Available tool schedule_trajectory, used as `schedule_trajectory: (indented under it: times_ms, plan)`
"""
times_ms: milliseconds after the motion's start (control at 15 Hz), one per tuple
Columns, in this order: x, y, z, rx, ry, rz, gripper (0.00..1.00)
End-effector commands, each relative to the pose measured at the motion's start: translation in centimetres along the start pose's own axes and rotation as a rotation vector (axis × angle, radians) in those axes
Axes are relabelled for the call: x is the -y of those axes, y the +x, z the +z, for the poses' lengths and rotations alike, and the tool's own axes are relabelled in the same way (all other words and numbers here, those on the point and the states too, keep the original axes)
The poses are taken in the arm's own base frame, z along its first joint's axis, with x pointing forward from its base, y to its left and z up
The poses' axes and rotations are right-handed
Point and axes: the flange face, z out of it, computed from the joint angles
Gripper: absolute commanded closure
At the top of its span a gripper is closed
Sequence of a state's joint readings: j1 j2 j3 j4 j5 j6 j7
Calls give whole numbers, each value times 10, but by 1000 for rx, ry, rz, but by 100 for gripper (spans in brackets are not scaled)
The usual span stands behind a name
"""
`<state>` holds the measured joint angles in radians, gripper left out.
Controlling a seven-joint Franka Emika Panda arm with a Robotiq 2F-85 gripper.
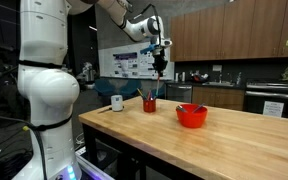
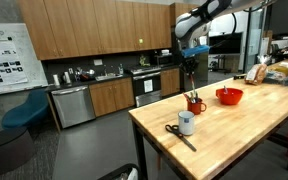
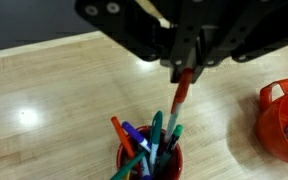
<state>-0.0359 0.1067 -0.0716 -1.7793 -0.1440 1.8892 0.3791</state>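
red marker [image 3: 182, 92], upright, held abv red pen cup [image 3: 122, 161]

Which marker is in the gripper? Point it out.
The red marker, pinched in the gripper above the cup; the other markers stand inside it.

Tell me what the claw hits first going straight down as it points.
Probably the pens standing in the red cup below; the red marker the claw grips would touch them first. Depth is unclear.
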Motion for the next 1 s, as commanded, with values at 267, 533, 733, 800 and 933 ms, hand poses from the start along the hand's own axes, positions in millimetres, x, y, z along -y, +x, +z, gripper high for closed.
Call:
schedule_trajectory:
  times_ms: [267, 533, 733, 800, 933]
  plan:
    - [-53, 26, -50, -29, 67, 43, 98]
    - [-76, 44, -53, -77, 46, 103, 98]
    - [-86, 56, -39, -93, 13, 141, 98]
    - [-89, 60, -33, -99, -6, 154, 98]
    - [-97, 69, -23, -116, -48, 188, 98]
